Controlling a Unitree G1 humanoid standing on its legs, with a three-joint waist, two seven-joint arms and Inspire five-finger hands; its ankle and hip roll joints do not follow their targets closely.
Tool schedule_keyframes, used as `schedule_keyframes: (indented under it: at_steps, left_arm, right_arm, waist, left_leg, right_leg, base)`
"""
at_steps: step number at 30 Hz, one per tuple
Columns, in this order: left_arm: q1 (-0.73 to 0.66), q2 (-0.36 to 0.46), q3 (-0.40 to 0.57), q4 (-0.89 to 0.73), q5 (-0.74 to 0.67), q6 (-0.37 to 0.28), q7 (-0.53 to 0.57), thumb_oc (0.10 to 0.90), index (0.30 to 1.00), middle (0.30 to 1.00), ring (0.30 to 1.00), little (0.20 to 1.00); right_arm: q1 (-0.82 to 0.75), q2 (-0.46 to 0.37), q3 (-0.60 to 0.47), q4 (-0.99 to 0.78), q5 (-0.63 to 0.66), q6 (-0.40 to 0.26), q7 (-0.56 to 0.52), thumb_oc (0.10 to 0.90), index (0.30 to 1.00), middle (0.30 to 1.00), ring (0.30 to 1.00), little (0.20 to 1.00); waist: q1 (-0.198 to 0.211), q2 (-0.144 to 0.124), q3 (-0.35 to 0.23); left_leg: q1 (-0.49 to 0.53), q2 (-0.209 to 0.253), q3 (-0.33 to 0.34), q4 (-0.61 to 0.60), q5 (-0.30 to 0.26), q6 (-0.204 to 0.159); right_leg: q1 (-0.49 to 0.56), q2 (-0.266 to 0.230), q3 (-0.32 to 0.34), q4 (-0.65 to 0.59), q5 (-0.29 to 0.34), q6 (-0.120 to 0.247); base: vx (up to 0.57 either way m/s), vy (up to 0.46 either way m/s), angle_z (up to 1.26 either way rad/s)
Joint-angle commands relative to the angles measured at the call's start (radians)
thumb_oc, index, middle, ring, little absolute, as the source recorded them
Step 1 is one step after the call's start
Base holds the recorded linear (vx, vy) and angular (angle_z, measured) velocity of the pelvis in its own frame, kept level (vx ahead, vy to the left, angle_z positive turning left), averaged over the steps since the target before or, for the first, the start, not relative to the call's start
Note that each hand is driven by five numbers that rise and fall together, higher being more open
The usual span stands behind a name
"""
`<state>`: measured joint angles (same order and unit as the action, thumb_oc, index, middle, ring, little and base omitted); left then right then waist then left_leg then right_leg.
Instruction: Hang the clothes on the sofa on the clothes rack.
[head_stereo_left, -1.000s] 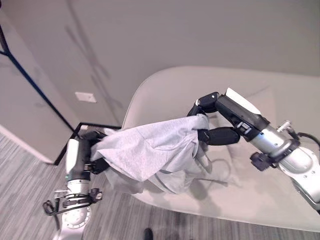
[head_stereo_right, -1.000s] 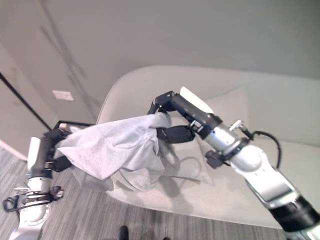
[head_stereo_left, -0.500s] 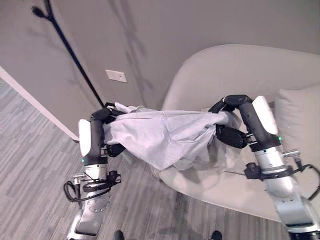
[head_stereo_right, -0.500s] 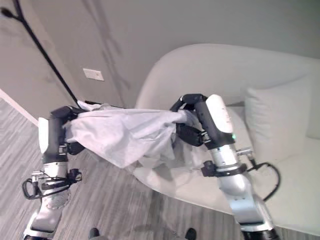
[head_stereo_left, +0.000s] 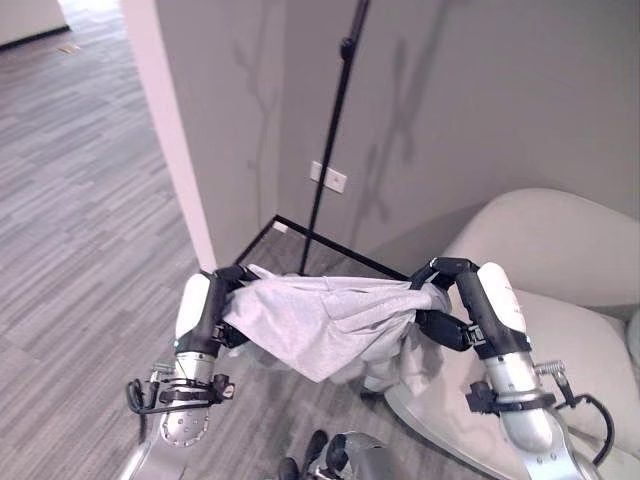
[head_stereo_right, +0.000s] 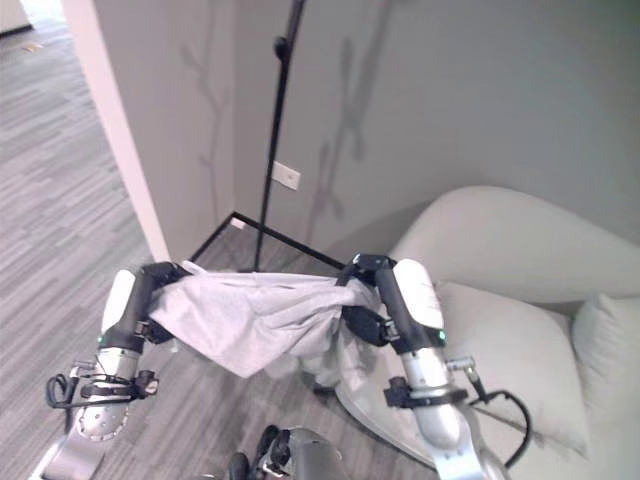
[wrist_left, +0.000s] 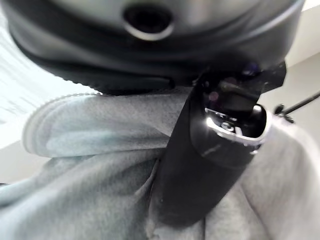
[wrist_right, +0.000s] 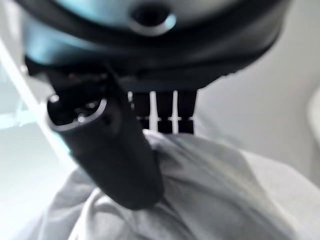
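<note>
A light grey garment (head_stereo_left: 320, 320) hangs stretched between my two hands, above the floor in front of the sofa (head_stereo_left: 560, 260). My left hand (head_stereo_left: 222, 290) is shut on its left end, thumb (wrist_left: 200, 160) pressed over the cloth (wrist_left: 90, 150). My right hand (head_stereo_left: 440, 290) is shut on the right end, with its thumb (wrist_right: 115, 155) on the fabric (wrist_right: 200, 190). The black clothes rack (head_stereo_left: 335, 130) stands against the wall beyond the garment, its pole rising from the floor in front of the black skirting board (head_stereo_left: 340, 252).
A white wall corner (head_stereo_left: 165, 130) stands left of the rack, with grey plank floor (head_stereo_left: 80, 200) stretching away to the left. A wall outlet (head_stereo_left: 328, 178) sits beside the pole. A sofa cushion (head_stereo_right: 500, 360) lies to my right.
The camera has turned left, away from the sofa, bringing the rack pole and wall corner into view. Both hands still hold the garment stretched between them, now facing the rack.
</note>
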<state>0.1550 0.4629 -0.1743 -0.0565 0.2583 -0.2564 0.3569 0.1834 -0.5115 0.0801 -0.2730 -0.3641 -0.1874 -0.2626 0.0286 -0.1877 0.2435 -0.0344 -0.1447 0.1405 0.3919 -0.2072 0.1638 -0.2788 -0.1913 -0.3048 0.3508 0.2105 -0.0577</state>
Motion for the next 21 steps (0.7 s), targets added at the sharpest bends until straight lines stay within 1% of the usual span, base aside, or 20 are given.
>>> schedule_keyframes:
  at_steps: [1, 2, 3, 4, 5, 6, 7, 8, 9, 10, 11, 12, 13, 14, 15, 16, 19, 20, 21]
  left_arm:
    - [-0.037, -0.060, 0.148, -0.099, -0.044, -0.054, 0.052, 0.400, 0.300, 0.300, 0.300, 0.300]
    - [-0.015, -0.063, 0.136, -0.110, -0.059, -0.067, 0.037, 0.400, 0.300, 0.300, 0.300, 0.300]
    - [-0.015, -0.062, 0.136, -0.111, -0.059, -0.067, 0.036, 0.400, 0.300, 0.300, 0.300, 0.300]
    - [-0.008, -0.057, 0.136, -0.114, -0.052, -0.069, 0.033, 0.400, 0.300, 0.300, 0.300, 0.300]
    - [0.006, -0.057, 0.148, -0.106, -0.047, -0.067, 0.036, 0.400, 0.300, 0.300, 0.300, 0.300]
    - [0.005, -0.057, 0.149, -0.106, -0.046, -0.067, 0.036, 0.400, 0.300, 0.300, 0.300, 0.300]
    - [0.003, -0.061, 0.162, -0.107, -0.054, -0.065, 0.055, 0.400, 0.300, 0.300, 0.300, 0.300]
    - [0.002, -0.064, 0.168, -0.108, -0.056, -0.065, 0.060, 0.400, 0.300, 0.300, 0.300, 0.300]
    - [0.007, -0.063, 0.180, -0.119, -0.046, -0.067, 0.074, 0.400, 0.300, 0.300, 0.300, 0.300]
    - [0.007, -0.063, 0.180, -0.119, -0.046, -0.067, 0.075, 0.400, 0.300, 0.300, 0.300, 0.300]
    - [0.009, -0.058, 0.182, -0.122, -0.036, -0.067, 0.082, 0.400, 0.300, 0.300, 0.300, 0.300]
    - [-0.001, -0.038, 0.178, -0.113, -0.010, -0.059, 0.104, 0.400, 0.300, 0.300, 0.300, 0.300]
    - [-0.006, -0.037, 0.173, -0.108, -0.008, -0.059, 0.109, 0.400, 0.300, 0.300, 0.300, 0.300]
    - [-0.002, -0.023, 0.182, -0.100, 0.031, -0.056, 0.111, 0.400, 0.300, 0.300, 0.300, 0.300]
    - [0.000, -0.023, 0.178, -0.098, 0.035, -0.057, 0.113, 0.400, 0.300, 0.300, 0.300, 0.300]
    - [-0.008, -0.011, 0.196, -0.108, 0.056, -0.056, 0.115, 0.400, 0.300, 0.300, 0.300, 0.300]
    - [-0.038, 0.038, 0.245, -0.117, 0.111, -0.040, 0.162, 0.400, 0.300, 0.300, 0.300, 0.300]
    - [-0.042, 0.040, 0.244, -0.115, 0.114, -0.038, 0.165, 0.400, 0.300, 0.300, 0.300, 0.300]
    - [-0.080, 0.073, 0.284, -0.123, 0.147, -0.026, 0.202, 0.400, 0.300, 0.300, 0.300, 0.300]
  right_arm:
    - [-0.123, -0.041, -0.196, 0.021, 0.067, 0.007, -0.095, 0.400, 0.300, 0.300, 0.300, 0.300]
    - [-0.123, -0.043, -0.195, 0.015, 0.080, -0.003, -0.095, 0.400, 0.300, 0.300, 0.300, 0.300]
    - [-0.123, -0.043, -0.196, 0.015, 0.081, -0.003, -0.095, 0.400, 0.300, 0.300, 0.300, 0.300]
    - [-0.130, -0.048, -0.184, 0.012, 0.076, -0.002, -0.092, 0.400, 0.300, 0.300, 0.300, 0.300]
    - [-0.132, -0.056, -0.165, 0.009, 0.058, -0.001, -0.085, 0.400, 0.300, 0.300, 0.300, 0.300]
    - [-0.134, -0.056, -0.165, 0.010, 0.057, -0.001, -0.086, 0.400, 0.300, 0.300, 0.300, 0.300]
    - [-0.134, -0.060, -0.158, 0.007, 0.047, 0.004, -0.083, 0.400, 0.300, 0.300, 0.300, 0.300]
    - [-0.135, -0.060, -0.160, 0.008, 0.047, 0.006, -0.083, 0.400, 0.300, 0.300, 0.300, 0.300]
    - [-0.137, -0.064, -0.171, 0.012, 0.048, 0.009, -0.093, 0.400, 0.300, 0.300, 0.300, 0.300]
    - [-0.137, -0.064, -0.171, 0.013, 0.048, 0.009, -0.093, 0.400, 0.300, 0.300, 0.300, 0.300]
    - [-0.139, -0.060, -0.176, 0.016, 0.049, 0.010, -0.102, 0.400, 0.300, 0.300, 0.300, 0.300]
    - [-0.145, -0.058, -0.182, 0.030, 0.044, 0.017, -0.129, 0.400, 0.300, 0.300, 0.300, 0.300]
    - [-0.145, -0.058, -0.184, 0.032, 0.043, 0.016, -0.131, 0.400, 0.300, 0.300, 0.300, 0.300]
    - [-0.113, -0.053, -0.220, 0.032, 0.031, 0.027, -0.144, 0.400, 0.300, 0.300, 0.300, 0.300]
    - [-0.106, -0.052, -0.222, 0.028, 0.030, 0.028, -0.144, 0.400, 0.300, 0.300, 0.300, 0.300]
    - [-0.074, -0.043, -0.267, 0.019, -0.005, 0.041, -0.165, 0.400, 0.300, 0.300, 0.300, 0.300]
    - [-0.059, -0.030, -0.317, -0.015, -0.073, 0.076, -0.197, 0.400, 0.300, 0.300, 0.300, 0.300]
    - [-0.060, -0.025, -0.317, -0.020, -0.077, 0.080, -0.196, 0.400, 0.300, 0.300, 0.300, 0.300]
    - [-0.070, -0.025, -0.340, -0.034, -0.130, 0.102, -0.225, 0.400, 0.300, 0.300, 0.300, 0.300]
  waist:
    - [-0.020, 0.072, -0.132]
    - [-0.013, 0.084, -0.141]
    - [-0.014, 0.082, -0.140]
    - [-0.007, 0.092, -0.130]
    - [0.007, 0.109, -0.115]
    - [0.004, 0.107, -0.115]
    - [0.005, 0.113, -0.110]
    - [0.003, 0.113, -0.110]
    - [0.005, 0.117, -0.121]
    - [0.005, 0.115, -0.121]
    - [0.010, 0.125, -0.125]
    - [0.025, 0.147, -0.125]
    - [0.024, 0.147, -0.127]
    - [0.009, 0.163, -0.145]
    - [0.010, 0.164, -0.147]
    - [-0.013, 0.177, -0.172]
    - [-0.027, 0.178, -0.193]
    - [-0.022, 0.174, -0.190]
    - [-0.030, 0.178, -0.197]
  left_leg:
    - [0.173, 0.130, 0.020, -0.314, 0.014, -0.180]
    - [0.117, 0.166, 0.052, -0.161, 0.001, -0.225]
    - [0.101, 0.167, 0.052, -0.140, 0.000, -0.225]
    - [0.063, 0.190, 0.059, -0.040, 0.027, -0.258]
    - [0.004, 0.221, 0.051, 0.111, 0.088, -0.297]
    - [-0.010, 0.221, 0.049, 0.122, 0.093, -0.296]
    - [-0.052, 0.250, 0.035, 0.122, 0.128, -0.291]
    - [-0.064, 0.267, 0.031, 0.088, 0.116, -0.279]
    - [-0.037, 0.296, 0.013, -0.114, 0.103, -0.256]
    - [-0.033, 0.292, 0.015, -0.124, 0.109, -0.255]
    - [-0.022, 0.299, -0.014, -0.235, 0.146, -0.258]
    - [-0.043, 0.301, -0.100, -0.352, 0.227, -0.274]
    - [-0.034, 0.302, -0.102, -0.382, 0.247, -0.277]
    - [-0.003, 0.292, -0.118, -0.452, 0.243, -0.291]
    - [0.007, 0.292, -0.117, -0.469, 0.251, -0.292]
    - [0.034, 0.277, -0.107, -0.472, 0.241, -0.287]
    - [0.069, 0.238, -0.082, -0.473, 0.220, -0.255]
    - [0.071, 0.235, -0.076, -0.472, 0.219, -0.252]
    - [0.088, 0.217, -0.065, -0.474, 0.204, -0.226]
  right_leg:
    - [0.245, 0.077, -0.094, -0.278, -0.193, 0.134]
    - [0.326, 0.096, -0.077, -0.367, -0.198, 0.121]
    - [0.325, 0.096, -0.079, -0.378, -0.187, 0.118]
    - [0.352, 0.106, -0.074, -0.402, -0.188, 0.108]
    - [0.402, 0.133, -0.052, -0.432, -0.214, 0.087]
    - [0.396, 0.131, -0.056, -0.433, -0.208, 0.084]
    - [0.407, 0.125, -0.044, -0.438, -0.218, 0.088]
    - [0.408, 0.115, -0.038, -0.438, -0.218, 0.096]
    - [0.396, 0.093, -0.014, -0.437, -0.218, 0.121]
    - [0.395, 0.090, -0.014, -0.437, -0.217, 0.122]
    - [0.392, 0.093, -0.002, -0.437, -0.225, 0.127]
    - [0.403, 0.100, 0.031, -0.437, -0.246, 0.131]
    - [0.400, 0.102, 0.028, -0.437, -0.246, 0.129]
    - [0.410, 0.098, 0.044, -0.437, -0.255, 0.137]
    - [0.413, 0.099, 0.043, -0.437, -0.257, 0.138]
    - [0.425, 0.082, 0.050, -0.434, -0.256, 0.148]
    - [0.423, 0.045, 0.079, -0.399, -0.250, 0.167]
    - [0.418, 0.040, 0.086, -0.391, -0.254, 0.169]
    - [0.405, 0.023, 0.101, -0.340, -0.258, 0.175]
  base:
    - [0.17, -0.051, 0.35]
    - [0.13, -0.056, -0.12]
    - [0.03, -0.061, -0.59]
    - [0.01, -0.031, -0.23]
    - [0.01, -0.028, -0.20]
    - [0.08, 0.036, -0.42]
    - [0.08, 0.089, -0.65]
    - [0.22, 0.247, -0.72]
    - [0.14, 0.196, -0.51]
    - [0.15, 0.230, -0.49]
    - [0.17, 0.211, -0.51]
    - [0.17, 0.201, -0.44]
    - [0.24, 0.238, -0.46]
    - [0.13, 0.100, -0.65]
    - [0.29, 0.259, -0.76]
    - [0.24, 0.230, -0.44]
    - [0.21, 0.243, -0.19]
    - [0.15, 0.248, -0.50]
    - [0.18, 0.284, -0.57]
